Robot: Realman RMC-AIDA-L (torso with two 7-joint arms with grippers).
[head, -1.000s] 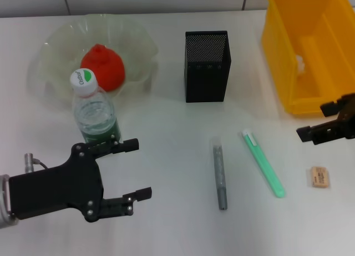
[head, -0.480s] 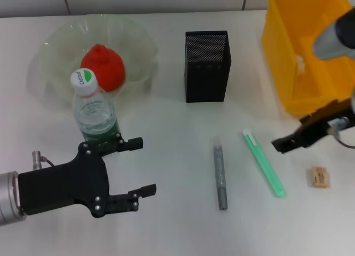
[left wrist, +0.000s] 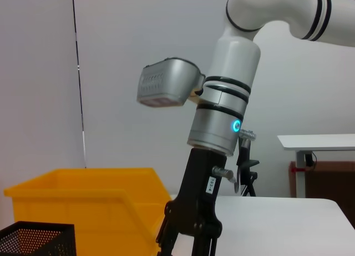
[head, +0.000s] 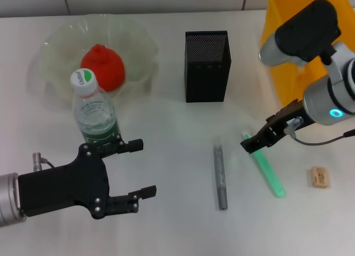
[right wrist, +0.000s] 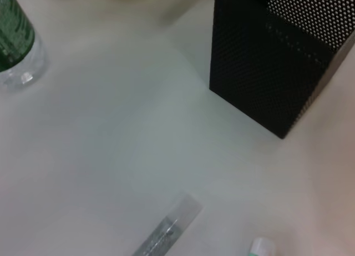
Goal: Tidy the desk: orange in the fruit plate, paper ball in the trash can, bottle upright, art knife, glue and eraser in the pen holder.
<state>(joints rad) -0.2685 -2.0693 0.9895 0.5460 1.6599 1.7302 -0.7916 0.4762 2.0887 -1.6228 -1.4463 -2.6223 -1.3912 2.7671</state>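
The orange point(head: 102, 67) lies in the fruit plate point(head: 133, 34). The bottle point(head: 95, 109) stands upright in front of the plate. A grey stick point(head: 220, 175) and a green pen-shaped tool point(head: 267, 170) lie on the table in front of the pen holder point(head: 207, 66); I cannot tell which is the knife and which the glue. The eraser point(head: 319, 177) lies at the right. My right gripper point(head: 252, 144) is open, just over the green tool's white-capped end. My left gripper point(head: 143, 168) is open and empty, in front of the bottle. The paper ball is hidden.
The trash can point(head: 277, 50) stands at the back right, partly behind my right arm. The right wrist view shows the pen holder point(right wrist: 272, 73), the grey stick point(right wrist: 166, 228) and the bottle's base point(right wrist: 16, 39). The left wrist view shows the right gripper point(left wrist: 188, 242) and the trash can point(left wrist: 83, 200).
My right arm has swung left from beside the trash can to above the green tool's far end. My left gripper has shifted slightly right; nothing was picked up.
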